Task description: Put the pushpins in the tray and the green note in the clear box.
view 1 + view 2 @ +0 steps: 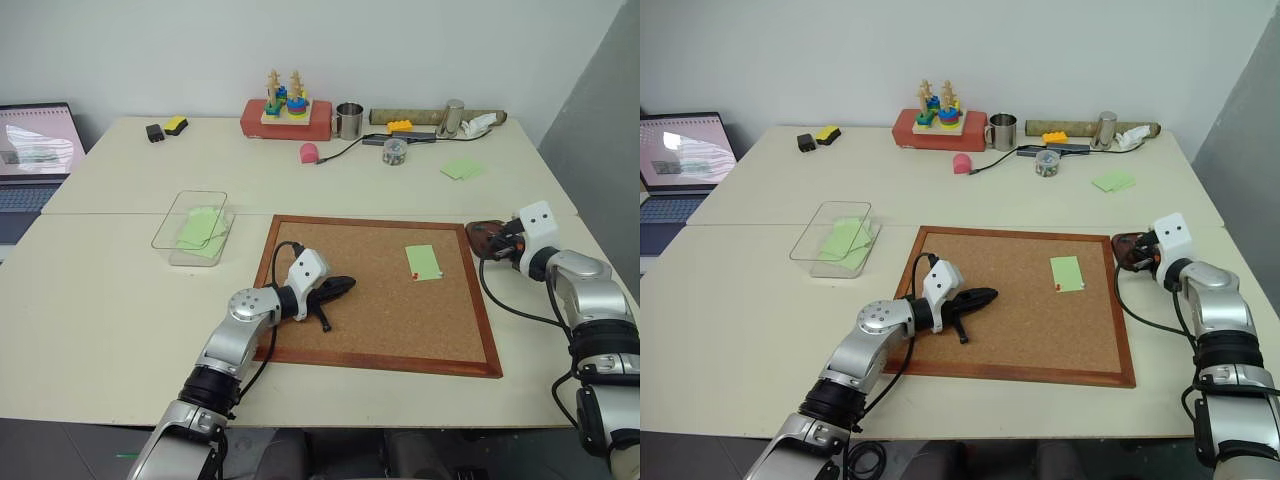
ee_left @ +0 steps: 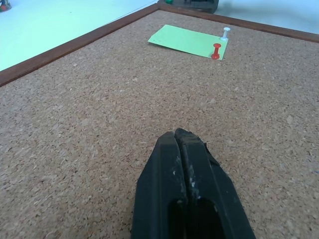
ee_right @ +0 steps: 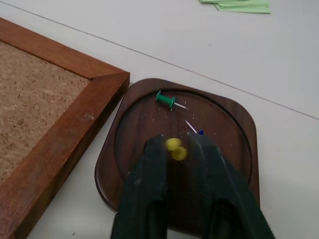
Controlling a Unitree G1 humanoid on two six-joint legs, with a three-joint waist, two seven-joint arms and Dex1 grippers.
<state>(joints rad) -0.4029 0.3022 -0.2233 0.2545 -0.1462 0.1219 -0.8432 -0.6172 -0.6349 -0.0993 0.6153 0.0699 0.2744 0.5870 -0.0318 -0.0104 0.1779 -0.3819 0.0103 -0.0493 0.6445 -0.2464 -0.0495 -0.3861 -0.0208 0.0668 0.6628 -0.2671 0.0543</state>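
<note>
there, tray [image 3: 124, 149] beside corkboard [image 3: 70, 107] edge

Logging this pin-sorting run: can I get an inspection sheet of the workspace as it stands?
Surface: pale table with corkboard.
Job's things: green note on the corkboard, red pushpin and a white pin in it; yellow pushpin over tray; clear box holds green paper.
Clutter: pin jar, cup, stacking toy.
Grippers: left gripper shut; right gripper parting around the yellow pushpin.
Cables: black cable.
Surroundings: laptop.
</note>
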